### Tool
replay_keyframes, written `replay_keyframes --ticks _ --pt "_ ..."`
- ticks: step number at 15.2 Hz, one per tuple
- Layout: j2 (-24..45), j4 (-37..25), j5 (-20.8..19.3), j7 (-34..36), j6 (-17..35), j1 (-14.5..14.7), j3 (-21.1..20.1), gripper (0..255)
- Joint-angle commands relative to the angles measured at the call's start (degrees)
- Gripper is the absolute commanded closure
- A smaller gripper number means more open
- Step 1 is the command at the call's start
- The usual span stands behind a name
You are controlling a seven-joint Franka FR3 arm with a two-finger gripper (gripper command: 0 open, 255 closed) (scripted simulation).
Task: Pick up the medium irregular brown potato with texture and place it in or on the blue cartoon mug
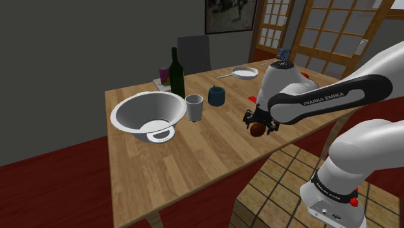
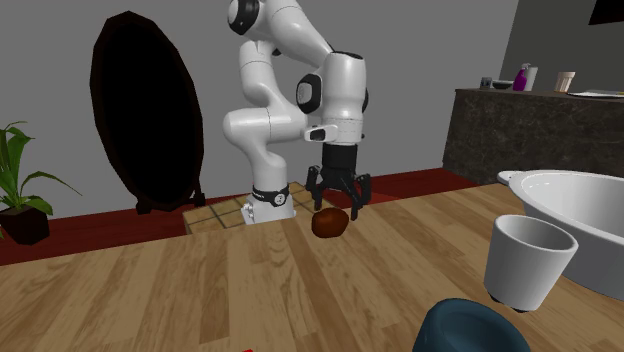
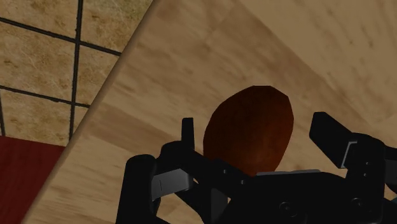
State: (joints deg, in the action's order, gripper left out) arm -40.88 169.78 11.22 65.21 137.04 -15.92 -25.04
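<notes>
The brown potato (image 1: 258, 131) lies on the wooden table (image 1: 194, 155) close to the edge nearest the stand. My gripper (image 1: 259, 123) hangs just above it, pointing down. In the second exterior view the fingers (image 2: 322, 200) straddle the top of the potato (image 2: 330, 223). In the wrist view the potato (image 3: 251, 130) sits between the two black fingers (image 3: 188, 137), which stand apart with a gap on each side, so my gripper (image 3: 253, 121) is open. The dark blue mug (image 1: 215, 96) stands further in on the table, beside a white cup (image 1: 194, 107).
A large white bowl (image 1: 123, 110) sits at the shoulder view's left, with a dark wine bottle (image 1: 177, 72) behind it. A pan (image 1: 245, 72) lies at the far end. The tiled top of the stand shows past the table edge beside the potato.
</notes>
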Motion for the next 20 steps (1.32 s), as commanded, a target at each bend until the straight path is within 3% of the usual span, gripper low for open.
replay_keyframes --ticks 1,8,9,18,20 --pt "0.81 0.26 0.03 0.12 1.12 -0.16 -0.26 0" --pt "0.81 0.25 0.02 0.12 1.11 -0.16 -0.26 0" --pt "0.81 0.25 0.02 0.12 1.11 -0.16 -0.26 255" --pt "0.83 0.25 0.02 0.13 1.12 -0.17 -0.27 255" --pt "-0.72 -0.57 -0.14 -0.17 -1.22 -0.03 0.33 255"
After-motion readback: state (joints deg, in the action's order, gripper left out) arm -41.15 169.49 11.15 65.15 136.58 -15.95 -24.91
